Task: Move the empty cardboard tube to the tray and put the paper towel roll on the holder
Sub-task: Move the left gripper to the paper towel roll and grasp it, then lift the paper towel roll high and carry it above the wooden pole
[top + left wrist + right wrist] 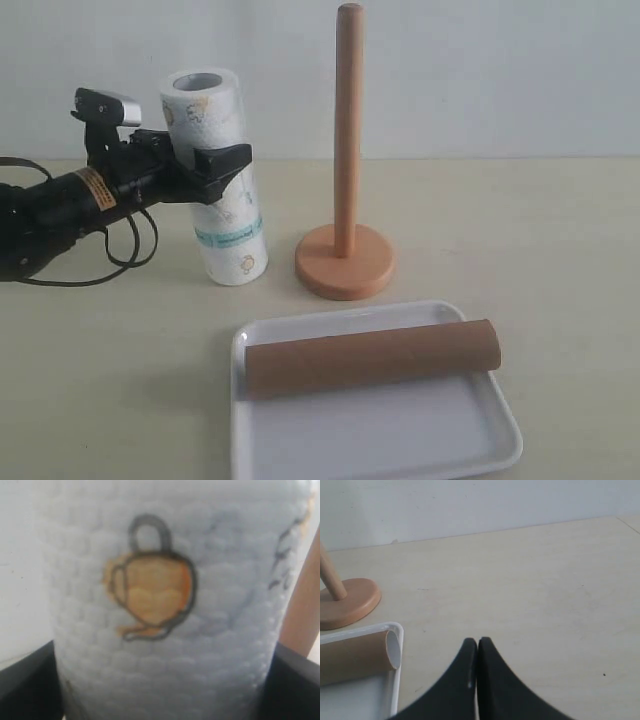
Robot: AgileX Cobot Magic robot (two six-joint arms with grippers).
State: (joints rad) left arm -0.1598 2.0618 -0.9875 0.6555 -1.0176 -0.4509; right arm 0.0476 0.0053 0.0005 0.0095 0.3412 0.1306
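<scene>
The paper towel roll stands upright on the table, left of the holder. My left gripper reaches in from the left and clasps the roll's upper half, one finger on each side. In the left wrist view the roll fills the space between the black fingers, which press its sides. The empty cardboard tube lies lengthwise across the white tray. My right gripper hovers shut and empty over bare table beside the tray's corner and the tube's end.
The holder's tall dowel stands bare, its round base just behind the tray. A black cable loops on the table under the left arm. A pale wall backs the table.
</scene>
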